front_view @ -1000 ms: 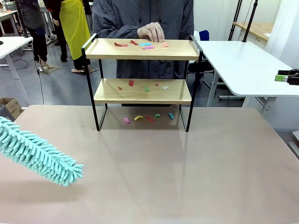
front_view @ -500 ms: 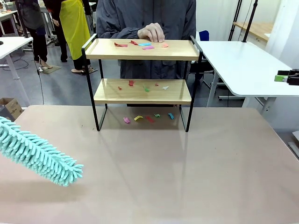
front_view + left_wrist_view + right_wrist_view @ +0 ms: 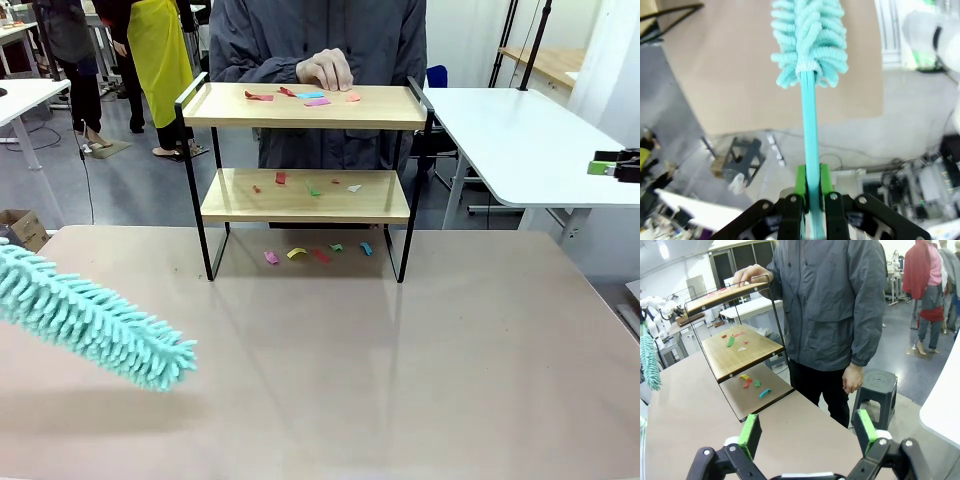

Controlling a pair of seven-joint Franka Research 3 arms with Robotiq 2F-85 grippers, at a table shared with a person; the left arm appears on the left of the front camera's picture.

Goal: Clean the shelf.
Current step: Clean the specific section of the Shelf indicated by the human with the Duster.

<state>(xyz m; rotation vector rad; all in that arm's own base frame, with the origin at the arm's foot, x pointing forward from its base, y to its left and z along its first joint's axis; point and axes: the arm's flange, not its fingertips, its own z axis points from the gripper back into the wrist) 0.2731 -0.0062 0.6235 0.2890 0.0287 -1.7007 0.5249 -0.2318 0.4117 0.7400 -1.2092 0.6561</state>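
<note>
Two green pads of the left gripper (image 3: 812, 187) are squeezed tight on the thin handle (image 3: 810, 125) of a fluffy teal duster (image 3: 100, 320). The duster's soft head hangs in the air, well away from the shelf (image 3: 390, 97), off to its left and on the robot's side of it. It does not touch the shelf at all. The right gripper (image 3: 807, 432) has its jaws wide apart and holds nothing. It is far off to the right of the shelf.

The shelf stands on the beige table (image 3: 420, 380), at the person's end. A person stands just behind the shelf with one hand (image 3: 325, 68) resting on the back edge of the top board.

I think none of the cleaning is done yet. All the mess is in place and the duster has a long way to go to reach it.

The top board (image 3: 220, 100) has a few little paper bits (image 3: 300, 95) on it, red, blue, pink and orange, close to the person's hand. The lower board (image 3: 240, 200) has more bits (image 3: 312, 188), red, green and a pale one, spread near its middle. Under the shelf, on the table between its black legs, lie some more scraps (image 3: 320, 253), pink, yellow, red, green and blue.

So both boards need a sweep, and maybe the spot under the shelf too. The top board looks like the easiest one to reach first.
</note>
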